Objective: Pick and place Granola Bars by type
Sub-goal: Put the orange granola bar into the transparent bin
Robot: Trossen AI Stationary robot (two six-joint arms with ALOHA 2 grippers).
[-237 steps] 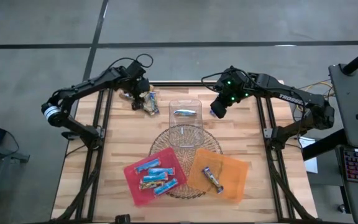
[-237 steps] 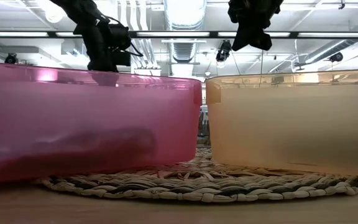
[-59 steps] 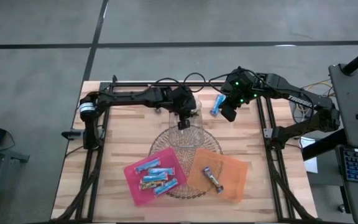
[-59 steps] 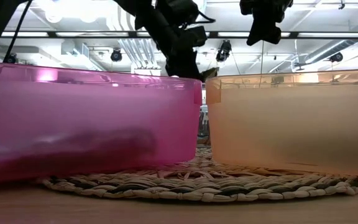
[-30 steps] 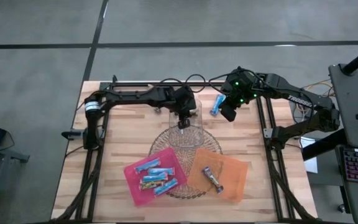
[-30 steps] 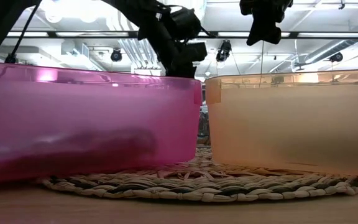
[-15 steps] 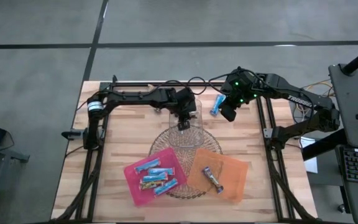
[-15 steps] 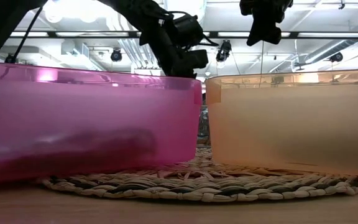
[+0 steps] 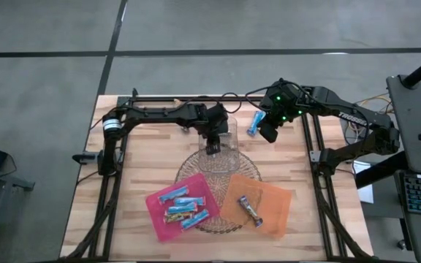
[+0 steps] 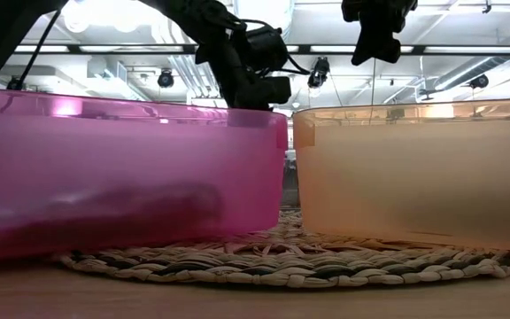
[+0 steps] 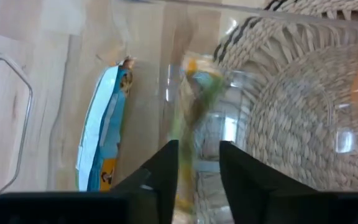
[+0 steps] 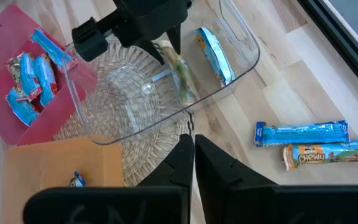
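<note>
My left gripper hangs over the clear box, fingers apart and pointing down. A green-yellow granola bar stands blurred and tilted between and below them, inside the box. A light blue bar lies flat on the box's floor beside it. My right gripper is shut and empty, held high over the table's far right part. A blue bar and a tan bar lie on the wood under it. My left gripper has the green-yellow bar's upper end between its fingertips, which point down from above. The bar slants down into the clear box. It is blurred, and I cannot tell whether the fingers touch it.
The clear box's near end rests on a round woven mat. In front, a pink tray holds several bars, mostly blue. An orange tray holds a dark bar. Bare wood lies at the table's left.
My left gripper has sunk a little over the clear box. My right arm has kept still.
</note>
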